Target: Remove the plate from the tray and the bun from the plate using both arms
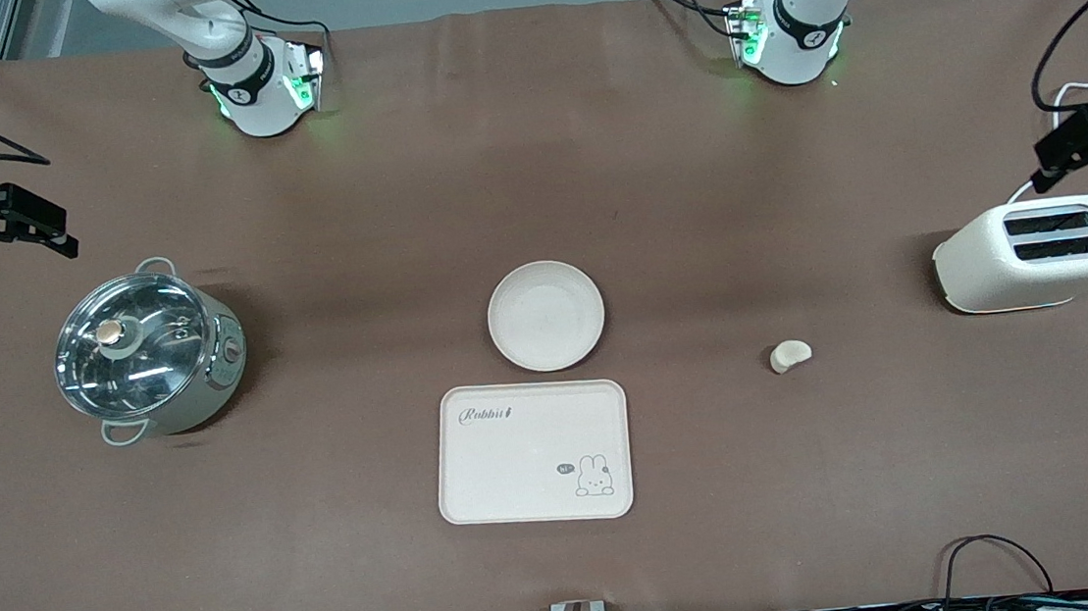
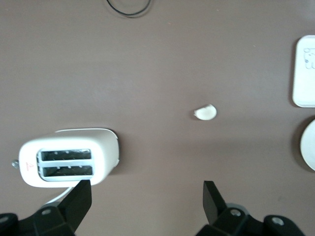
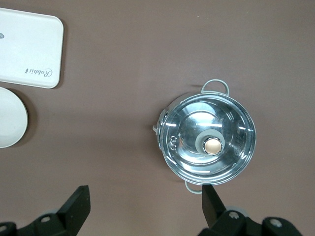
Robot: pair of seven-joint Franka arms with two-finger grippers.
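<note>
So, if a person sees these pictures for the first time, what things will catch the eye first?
Probably the shiny steel pot with its glass lid, at the right arm's end of the table, and the white toaster at the left arm's end. In the middle lies the tray with a rabbit drawing, and the empty plate sits on the table just farther from the camera. The small bun lies alone between plate and toaster.

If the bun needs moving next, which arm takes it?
Probably left. The left hand hangs open above the toaster, at the bun's end of the table. The right hand, also open, is up by the pot.
</note>
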